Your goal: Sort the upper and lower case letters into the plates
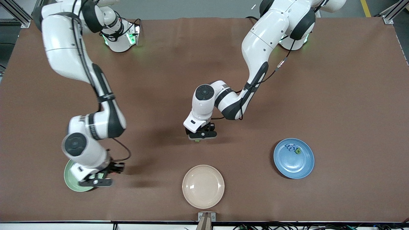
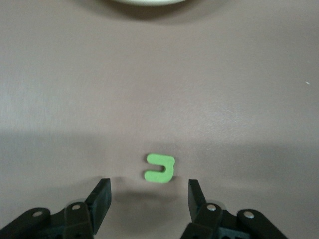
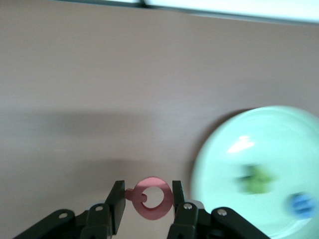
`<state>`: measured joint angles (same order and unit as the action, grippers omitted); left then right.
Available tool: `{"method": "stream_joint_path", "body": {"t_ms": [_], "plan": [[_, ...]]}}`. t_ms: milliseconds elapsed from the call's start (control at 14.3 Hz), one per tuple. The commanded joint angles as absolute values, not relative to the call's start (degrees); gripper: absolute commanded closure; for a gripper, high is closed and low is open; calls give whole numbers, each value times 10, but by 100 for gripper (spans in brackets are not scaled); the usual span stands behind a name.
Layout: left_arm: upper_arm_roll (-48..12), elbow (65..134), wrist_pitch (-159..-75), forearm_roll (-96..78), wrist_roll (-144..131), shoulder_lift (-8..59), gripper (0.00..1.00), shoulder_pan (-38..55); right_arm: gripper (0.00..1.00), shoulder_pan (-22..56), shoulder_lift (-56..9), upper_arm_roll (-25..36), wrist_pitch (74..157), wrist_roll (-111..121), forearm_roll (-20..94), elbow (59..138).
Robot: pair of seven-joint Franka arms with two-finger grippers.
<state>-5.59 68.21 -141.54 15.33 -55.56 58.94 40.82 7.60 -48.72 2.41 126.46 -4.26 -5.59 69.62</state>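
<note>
A pinkish-red letter [image 3: 149, 198] is gripped by the right gripper [image 3: 147, 205] beside the mint plate [image 3: 259, 149]; release should be made above it. The left gripper [image 2: 148, 199] is spread open over a green letter [image 2: 160, 168].

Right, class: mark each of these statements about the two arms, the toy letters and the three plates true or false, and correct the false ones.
1. The right gripper is shut on a pinkish-red letter. True.
2. The left gripper already grips the green letter. False: its fingers are open and the letter lies on the table between them.
3. The blue plate holds letters. True.
4. The cream-beige plate holds two letters. False: it holds none.
5. The mint green plate holds no letters. False: a green piece and a blue one lie in it.
</note>
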Motion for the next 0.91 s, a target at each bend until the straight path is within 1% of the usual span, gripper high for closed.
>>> {"method": "stream_joint_path", "body": {"t_ms": [0,70,140,210,280,350,490,630,770,840], "plan": [[-50,675,-1464,222,-531,605,31,414,97,22,-483,13,1270,69,-55,715],[-50,676,-1482,237,-532,606,31,417,95,3,-485,11,1272,96,-53,716],[-48,676,-1486,243,-531,611,31,418,87,-7,-488,11,1272,110,-53,716],[-43,676,-1487,252,-531,613,31,424,62,-11,-490,11,1272,111,-53,716],[-30,676,-1487,261,-531,613,31,435,14,-13,-490,11,1273,111,-53,716],[-19,676,-1487,262,-531,613,32,444,0,-14,-490,11,1272,110,-53,716],[-9,678,-1487,263,-531,613,33,453,0,-17,-486,10,1273,106,-52,715],[-9,685,-1486,265,-532,610,42,454,0,-14,-477,6,1267,105,-51,712],[-9,686,-1485,266,-532,611,54,454,0,-14,-450,6,1267,107,-49,712],[-9,688,-1483,267,-532,610,65,454,0,-12,-433,5,1266,105,-45,711]]}}
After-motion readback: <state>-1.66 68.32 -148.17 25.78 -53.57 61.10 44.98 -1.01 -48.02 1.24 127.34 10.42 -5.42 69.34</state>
